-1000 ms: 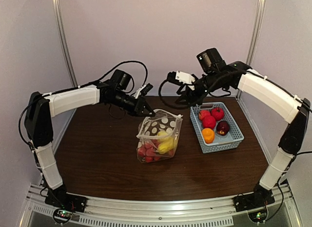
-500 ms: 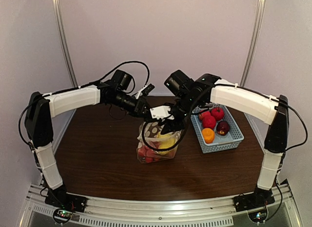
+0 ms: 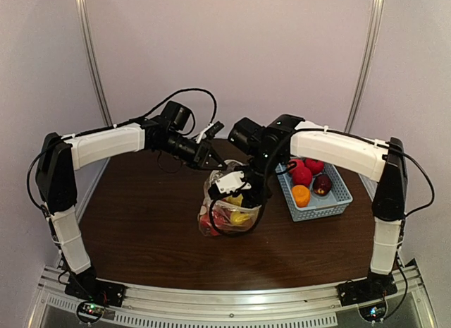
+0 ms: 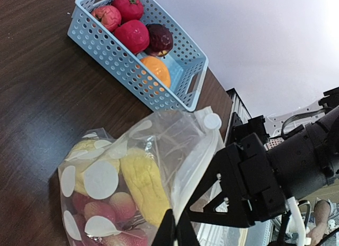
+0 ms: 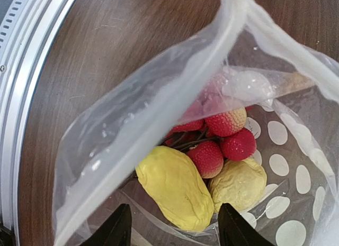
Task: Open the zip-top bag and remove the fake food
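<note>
The zip-top bag (image 3: pixel 225 216), clear with white dots, stands open in the middle of the table. My left gripper (image 3: pixel 211 161) is shut on its far rim (image 4: pixel 183 201) and holds the mouth up. My right gripper (image 3: pixel 243 194) is open and reaches down into the bag's mouth. In the right wrist view its fingertips (image 5: pixel 119 227) straddle a long yellow fruit (image 5: pixel 175 188); a second yellow fruit (image 5: pixel 238 183) and a cluster of red bumpy fruits (image 5: pixel 225 137) lie beside it in the bag. The yellow fruit (image 4: pixel 143 180) also shows through the bag wall.
A light-blue basket (image 3: pixel 338 197) stands right of the bag and holds red fruits (image 3: pixel 303 175), an orange one (image 3: pixel 301 195) and a dark purple one (image 3: pixel 322 184). The table's metal front rail (image 5: pixel 21 71) runs along the table's front edge.
My right arm has swung left from above the basket and lowered its open gripper into the bag's mouth. My left gripper has kept hold of the rim.
</note>
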`<state>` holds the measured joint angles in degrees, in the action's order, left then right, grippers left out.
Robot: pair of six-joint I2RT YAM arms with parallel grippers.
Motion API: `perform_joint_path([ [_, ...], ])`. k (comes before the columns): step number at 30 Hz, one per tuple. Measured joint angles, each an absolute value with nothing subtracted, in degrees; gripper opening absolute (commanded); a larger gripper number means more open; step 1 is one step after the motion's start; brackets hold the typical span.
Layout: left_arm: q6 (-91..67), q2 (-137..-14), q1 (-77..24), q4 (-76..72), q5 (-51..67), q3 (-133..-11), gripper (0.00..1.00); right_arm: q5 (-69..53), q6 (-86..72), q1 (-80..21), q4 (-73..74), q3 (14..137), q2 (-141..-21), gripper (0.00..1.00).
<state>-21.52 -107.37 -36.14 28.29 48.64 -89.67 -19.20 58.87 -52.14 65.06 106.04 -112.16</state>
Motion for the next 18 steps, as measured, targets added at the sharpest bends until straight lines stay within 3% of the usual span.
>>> perform_joint_path([
  [18,-21.54,-109.4,-37.08,26.76,52.38,-89.34,0.0,-12.34,60.05,-54.68,71.79,113.1,-121.43,0.6],
])
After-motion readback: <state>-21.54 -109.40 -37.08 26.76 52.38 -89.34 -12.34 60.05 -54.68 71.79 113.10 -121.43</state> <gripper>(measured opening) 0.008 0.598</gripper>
